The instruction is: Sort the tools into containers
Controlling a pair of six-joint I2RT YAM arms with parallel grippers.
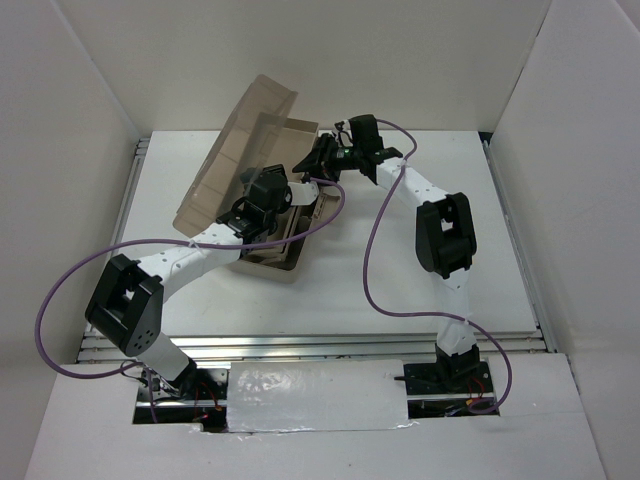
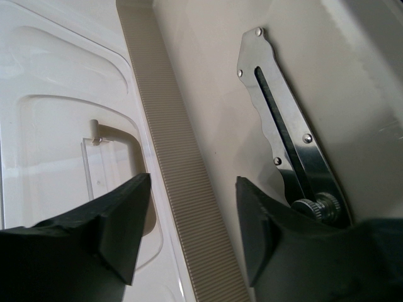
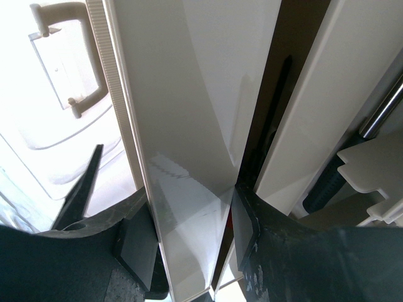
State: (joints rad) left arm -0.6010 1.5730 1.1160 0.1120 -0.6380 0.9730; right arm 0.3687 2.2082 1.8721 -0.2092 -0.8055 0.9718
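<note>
Left gripper (image 2: 192,207), open and empty, hovers by a metal bracket fixed to the toolbox. Right gripper (image 3: 192,245) clamps the toolbox (image 3: 189,126) wall. Sorting looks nearly finished.

I see a white table (image 1: 330,290). One beige toolbox (image 1: 272,264) sits on it around eleven o'clock, lid (image 1: 240,150) raised.

white table (image 1: 310,300), white panel walls (image 1: 60,120)
</note>
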